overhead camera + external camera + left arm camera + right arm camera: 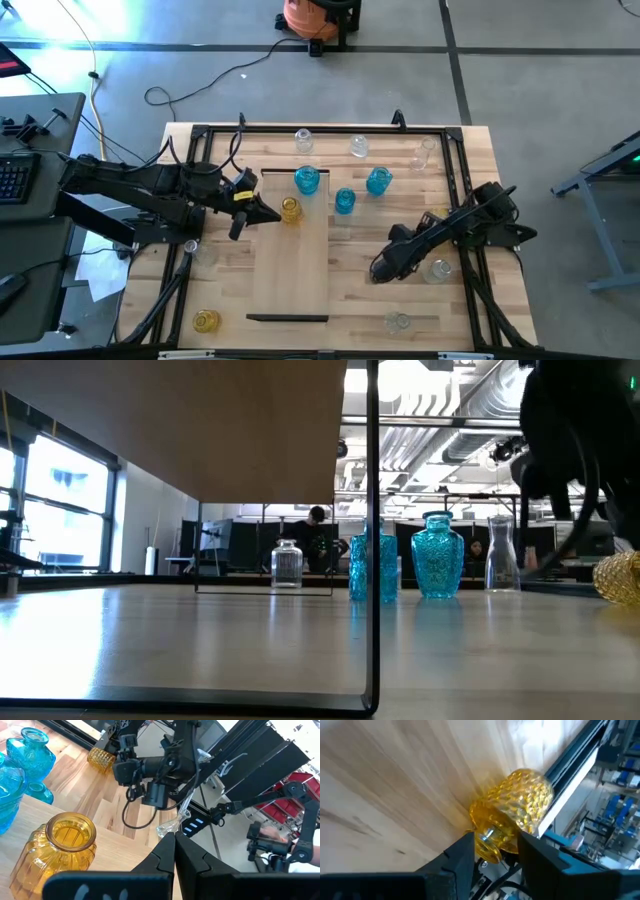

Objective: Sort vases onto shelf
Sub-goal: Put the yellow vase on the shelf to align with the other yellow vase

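Part open at a yellow vase point(512, 812), the right claw point(385, 268); left claw point(262, 212) clenched empty

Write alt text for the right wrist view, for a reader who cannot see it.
A yellow dimpled glass vase lies tilted with its neck between the two dark fingers of the right tool, which appear part open. Beneath it is pale wood grain, and a dark frame bar runs diagonally just beyond it.

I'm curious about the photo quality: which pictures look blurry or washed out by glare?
Right wrist view: the yellow vase between the right gripper fingers is soft, close-up blurred. Low view: bright windows and ceiling lights glare behind the blue vase. High view: evenly lit, sharp.
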